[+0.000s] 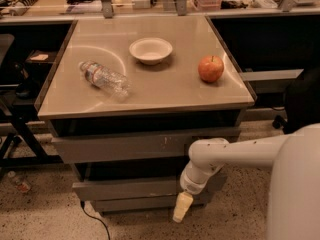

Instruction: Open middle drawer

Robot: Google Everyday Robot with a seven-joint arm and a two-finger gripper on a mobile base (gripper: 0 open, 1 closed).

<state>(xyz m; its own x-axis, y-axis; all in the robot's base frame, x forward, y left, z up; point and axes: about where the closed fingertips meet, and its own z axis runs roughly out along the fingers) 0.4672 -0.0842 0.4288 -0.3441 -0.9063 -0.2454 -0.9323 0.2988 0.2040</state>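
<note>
The middle drawer [125, 189] is a plain grey front of middle width, below the widest grey front [115, 147] and above the narrowest one [135, 204]. It stands out slightly from the cabinet, with a dark gap above it. My gripper [181, 207] hangs on the white arm [225, 154] from the right. It points down in front of the right end of the middle and lowest fronts, its pale yellow tip near the floor. It holds nothing that I can see.
On the tabletop [165, 91] lie a clear plastic bottle [103, 77], a white bowl [150, 50] and a red apple [210, 68]. A black cable [95, 217] runs on the speckled floor under the cabinet. A small bottle [17, 182] lies at the left.
</note>
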